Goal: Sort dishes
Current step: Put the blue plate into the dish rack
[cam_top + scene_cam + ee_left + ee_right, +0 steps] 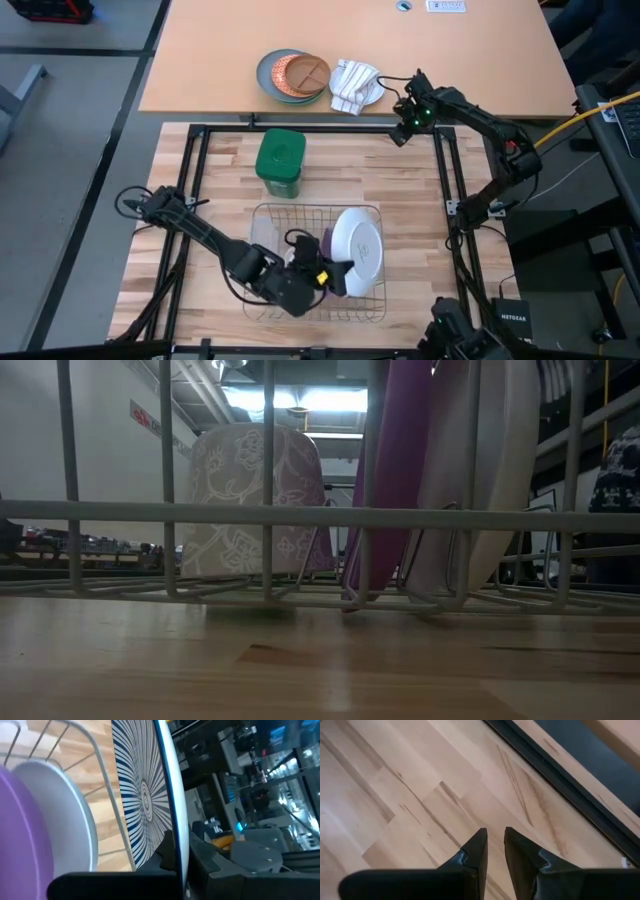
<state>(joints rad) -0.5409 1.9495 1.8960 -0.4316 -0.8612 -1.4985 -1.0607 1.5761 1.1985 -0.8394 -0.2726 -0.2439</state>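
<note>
two plates (145,795) stand in one wire rack (268,215), beside one green canister (280,160).
</note>
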